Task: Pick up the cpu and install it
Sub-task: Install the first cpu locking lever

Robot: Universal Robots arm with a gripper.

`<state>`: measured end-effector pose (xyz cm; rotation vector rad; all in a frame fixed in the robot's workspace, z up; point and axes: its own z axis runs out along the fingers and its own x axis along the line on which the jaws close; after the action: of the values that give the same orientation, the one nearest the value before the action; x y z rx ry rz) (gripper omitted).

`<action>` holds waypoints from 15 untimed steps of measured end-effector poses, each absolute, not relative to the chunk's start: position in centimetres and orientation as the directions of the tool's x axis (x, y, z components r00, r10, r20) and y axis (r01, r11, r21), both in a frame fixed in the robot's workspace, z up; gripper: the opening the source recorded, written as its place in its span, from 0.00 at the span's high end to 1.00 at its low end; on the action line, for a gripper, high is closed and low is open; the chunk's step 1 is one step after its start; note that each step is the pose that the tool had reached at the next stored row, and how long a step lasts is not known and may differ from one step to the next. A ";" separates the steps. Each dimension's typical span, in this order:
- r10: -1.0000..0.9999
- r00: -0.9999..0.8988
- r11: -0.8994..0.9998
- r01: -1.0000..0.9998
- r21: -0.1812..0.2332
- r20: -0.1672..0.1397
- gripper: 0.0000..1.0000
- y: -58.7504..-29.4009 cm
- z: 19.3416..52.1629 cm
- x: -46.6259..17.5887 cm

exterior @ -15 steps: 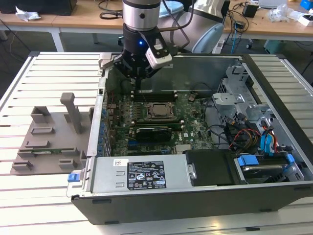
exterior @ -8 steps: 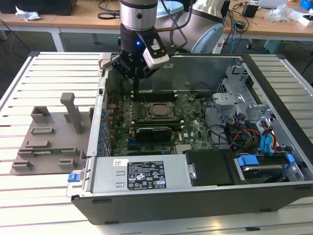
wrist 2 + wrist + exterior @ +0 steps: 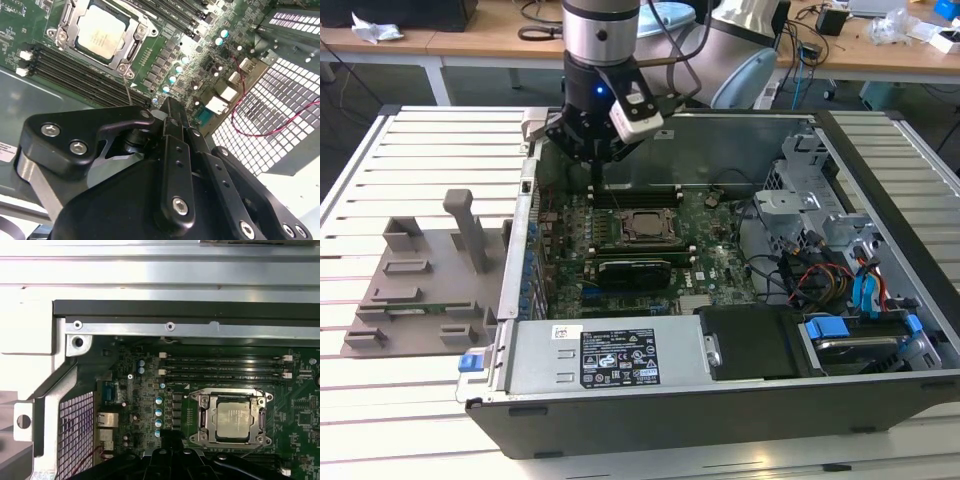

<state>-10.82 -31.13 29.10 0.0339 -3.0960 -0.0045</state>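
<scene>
A: Where are we finding the cpu [image 3: 233,421]?

B: We are seeing it lying flat inside the socket frame [image 3: 202,415] on the motherboard [image 3: 720,255], within the open computer case [image 3: 720,400] that is sitting on the counter [image 3: 380,400].

A: And the hand [image 3: 169,104]?

B: We are seeing it hanging over the memory slots [image 3: 225,362], just beside the socket and apart from the cpu, its fingers pressing together with nothing between them.
</scene>
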 end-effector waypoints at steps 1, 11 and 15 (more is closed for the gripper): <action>-0.022 -0.999 1.000 -0.022 0.003 0.045 0.89 -31.1 29.1 -10.9; -0.022 -0.999 1.000 -0.022 0.003 0.045 0.89 -30.5 28.0 -11.2; -0.024 -0.999 1.000 -0.023 0.003 0.045 0.89 -29.0 27.2 -11.2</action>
<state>-11.19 -28.99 27.19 0.0364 -3.0959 -0.0044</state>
